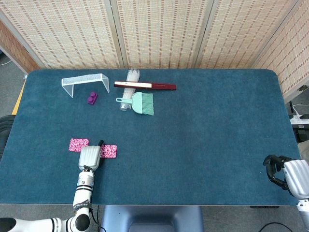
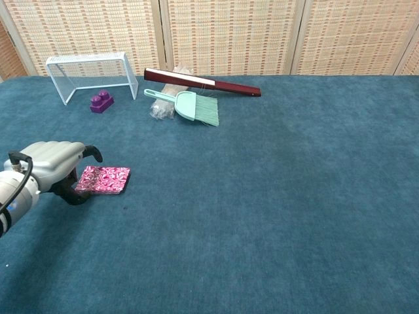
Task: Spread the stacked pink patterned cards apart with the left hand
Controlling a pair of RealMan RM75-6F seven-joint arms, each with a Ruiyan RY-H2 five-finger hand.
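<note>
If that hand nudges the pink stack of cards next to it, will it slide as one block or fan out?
The pink card stack looks thin and layered, so a sideways push from the left hand would probably shear off the top cards. The carpet-like table cover likely grips the bottom ones. Lying flat, it shouldn't tip or roll.

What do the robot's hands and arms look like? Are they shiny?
The left hand has a smooth pale grey-silver shell over its back and black fingers underneath. Its forearm is a white tube with dark rings, and a thin black cable loops by the wrist. The right hand looks the same: grey shell, black fingers.
</note>
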